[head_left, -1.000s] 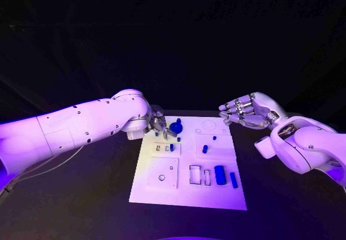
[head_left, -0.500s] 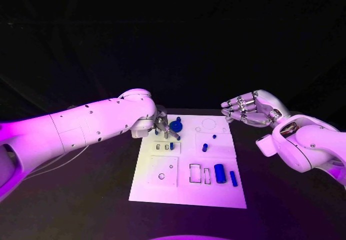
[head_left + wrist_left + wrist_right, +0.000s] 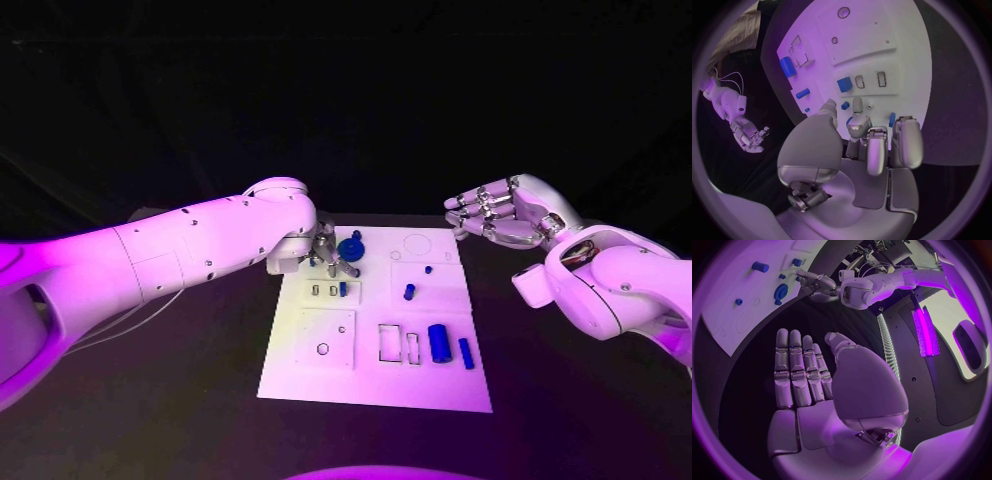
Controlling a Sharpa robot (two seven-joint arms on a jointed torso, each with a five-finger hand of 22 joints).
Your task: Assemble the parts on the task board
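The white task board [image 3: 375,385] lies mid-table, with several blue parts on it. A round blue knob [image 3: 352,250] stands near its far left corner. My left hand [image 3: 323,254] is over that corner, its fingers [image 3: 857,116] spread and pointing down beside the knob, with nothing plainly held. A blue block [image 3: 844,83] and a small blue peg [image 3: 845,105] lie just beyond the fingertips. My right hand [image 3: 496,217] is raised off the board's far right side, with its fingers [image 3: 795,371] straight and its palm empty.
A large blue cylinder [image 3: 438,344] and a thin blue bar [image 3: 466,353] lie at the board's near right, next to two rectangular slots [image 3: 389,345]. A short blue pin [image 3: 410,293] sits mid-board. Black table surrounds the board on all sides.
My left arm has pushed a little further right over the board's far left corner, so the hand sits closer to the knob. The right hand has barely moved.
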